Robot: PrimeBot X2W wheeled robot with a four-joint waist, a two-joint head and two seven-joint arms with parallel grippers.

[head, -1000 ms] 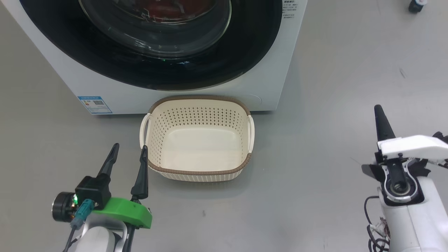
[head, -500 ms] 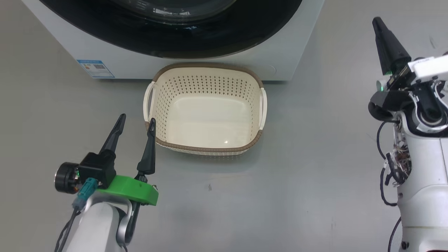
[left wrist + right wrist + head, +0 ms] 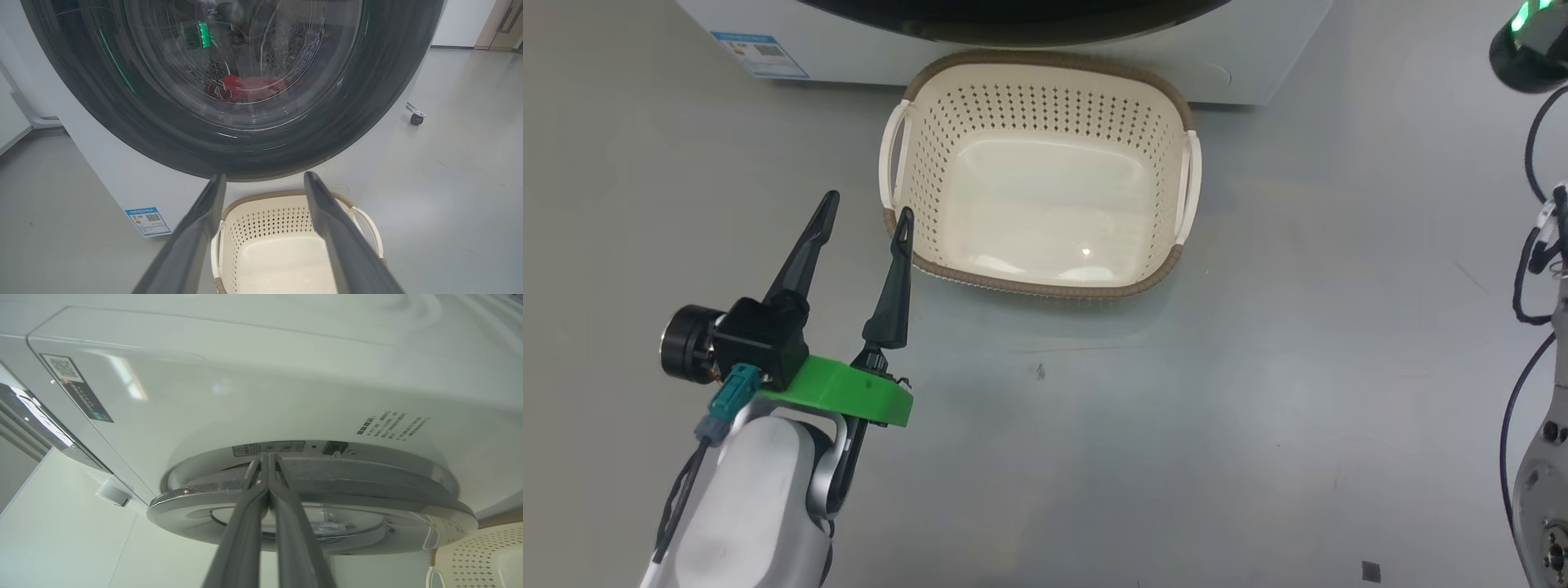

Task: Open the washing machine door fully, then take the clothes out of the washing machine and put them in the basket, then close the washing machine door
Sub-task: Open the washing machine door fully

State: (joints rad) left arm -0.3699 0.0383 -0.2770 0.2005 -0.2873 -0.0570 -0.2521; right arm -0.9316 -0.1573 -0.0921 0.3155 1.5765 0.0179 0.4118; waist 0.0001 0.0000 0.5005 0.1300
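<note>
The washing machine (image 3: 102, 171) stands with its black-rimmed washing machine door (image 3: 135, 134) over the drum. Red clothes (image 3: 245, 87) show through the glass. The cream basket (image 3: 1045, 106) sits with nothing in it on the floor right in front of the machine. My left gripper (image 3: 867, 208) hovers open just left of the basket's near corner, and in the left wrist view it (image 3: 264, 177) points at the door's lower rim. My right gripper (image 3: 265, 457) is shut, its tips at the gap between the door's edge (image 3: 367, 486) and the white front (image 3: 245, 375).
Grey floor (image 3: 1176, 408) spreads around the basket. My right arm (image 3: 1531, 49) rises along the right edge of the head view. A small caster wheel (image 3: 416, 118) sits on the floor to the right of the machine. A blue label (image 3: 760, 53) marks the machine's lower left.
The head camera has tilted down, so machine and basket sit higher in view. My right gripper has risen out of the top of the head view. The left gripper stays open beside the basket.
</note>
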